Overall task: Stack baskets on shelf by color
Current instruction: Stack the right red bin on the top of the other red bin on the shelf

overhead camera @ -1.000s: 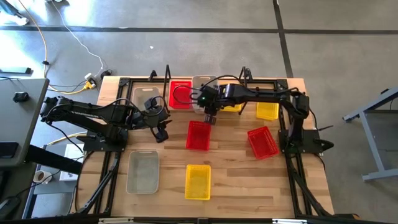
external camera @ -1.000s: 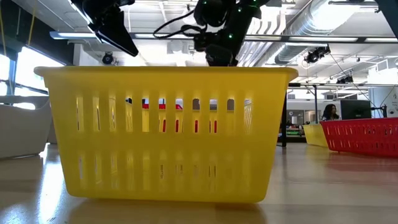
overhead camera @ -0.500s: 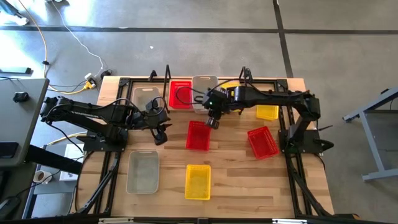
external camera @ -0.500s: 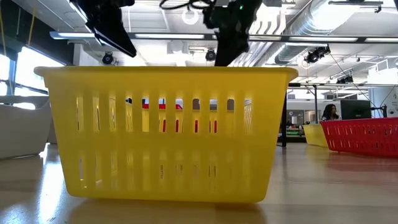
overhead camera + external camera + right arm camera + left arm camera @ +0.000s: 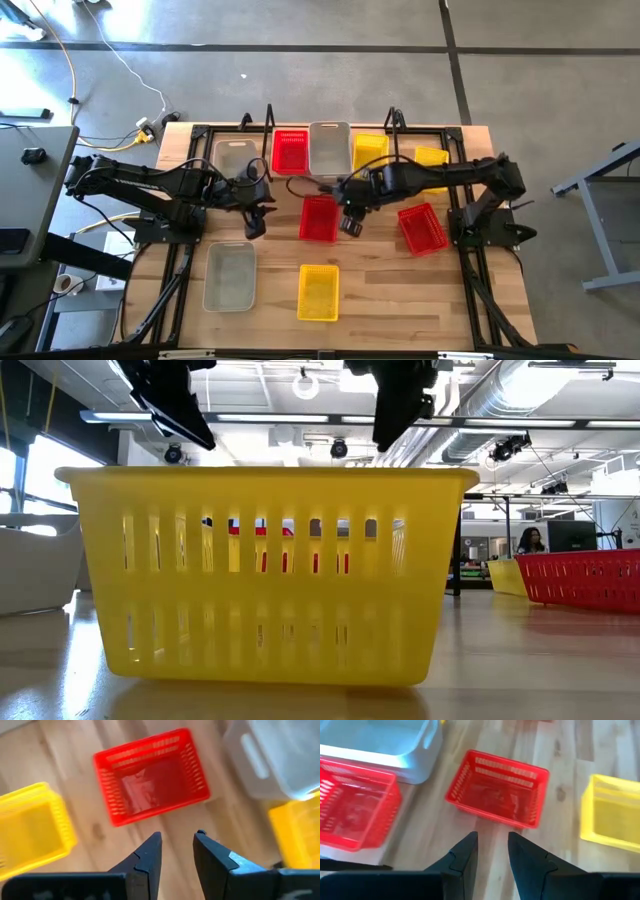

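Note:
The shelf (image 5: 200,132) runs along the table's far edge and carries a red basket (image 5: 290,150), a clear-grey one (image 5: 330,147) and a yellow one (image 5: 370,150) (image 5: 432,157). A red mesh basket (image 5: 319,218) stands on its base mid-table, also seen in both wrist views (image 5: 497,787) (image 5: 150,775). My left gripper (image 5: 255,222) (image 5: 492,840) hovers open just left of it. My right gripper (image 5: 350,222) (image 5: 177,840) hovers open just right of it. Neither touches a basket.
Five more baskets stand on the tabletop: a red one (image 5: 422,228) toward the right, a clear one far left, a yellow one far right, a clear one (image 5: 229,275) near left and a yellow one (image 5: 318,292) near the middle. That yellow basket (image 5: 265,575) fills the low view. Bare wood lies between them.
My right gripper has drawn back from the clear-grey basket on the shelf toward the table's near edge and slightly right, ending beside the middle red basket. The baskets have stayed where they were.

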{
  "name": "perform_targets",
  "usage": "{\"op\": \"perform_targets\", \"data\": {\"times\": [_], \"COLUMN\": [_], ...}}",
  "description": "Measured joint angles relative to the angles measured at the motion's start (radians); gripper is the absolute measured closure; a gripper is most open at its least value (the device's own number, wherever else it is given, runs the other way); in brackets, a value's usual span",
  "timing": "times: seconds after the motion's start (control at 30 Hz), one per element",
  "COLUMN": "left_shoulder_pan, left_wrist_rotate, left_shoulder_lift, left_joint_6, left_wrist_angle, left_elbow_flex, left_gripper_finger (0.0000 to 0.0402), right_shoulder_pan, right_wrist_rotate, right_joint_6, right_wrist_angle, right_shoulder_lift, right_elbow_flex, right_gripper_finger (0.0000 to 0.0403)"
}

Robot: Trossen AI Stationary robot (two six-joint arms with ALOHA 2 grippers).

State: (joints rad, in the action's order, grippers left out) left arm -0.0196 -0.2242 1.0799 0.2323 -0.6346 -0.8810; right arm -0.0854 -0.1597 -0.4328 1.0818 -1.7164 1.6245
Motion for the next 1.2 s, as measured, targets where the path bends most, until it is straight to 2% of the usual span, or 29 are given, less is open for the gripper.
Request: {"op": "perform_targets", "data": {"times": [0.17,0.67,0.97,1.03,1.2], "left_shoulder_pan": [0.000,0.000,0.000,0.000,0.000], "left_wrist_rotate": [0.069,0.074,0.074,0.073,0.073], "left_shoulder_lift": [0.000,0.000,0.000,0.000,0.000], "left_joint_6": [0.000,0.001,0.000,0.000,0.000], "left_wrist_angle": [-0.001,-0.018,-0.035,-0.035,-0.035], "left_elbow_flex": [0.000,0.000,0.000,0.000,0.000], "left_gripper_finger": [0.0304,0.0304,0.0304,0.0304,0.0304], "right_shoulder_pan": [-0.064,-0.196,-0.208,-0.208,-0.207], "right_wrist_rotate": [0.020,-0.085,-0.142,-0.152,-0.120], "right_joint_6": [-0.128,-0.445,-0.476,-0.495,-0.618], "right_wrist_angle": [0.038,0.448,0.490,0.483,0.463], "right_shoulder_lift": [0.000,0.000,0.016,0.041,0.156], "right_elbow_flex": [-0.001,-0.004,-0.010,-0.046,-0.233], "right_gripper_finger": [0.0304,0.0304,0.0304,0.0304,0.0304]}}
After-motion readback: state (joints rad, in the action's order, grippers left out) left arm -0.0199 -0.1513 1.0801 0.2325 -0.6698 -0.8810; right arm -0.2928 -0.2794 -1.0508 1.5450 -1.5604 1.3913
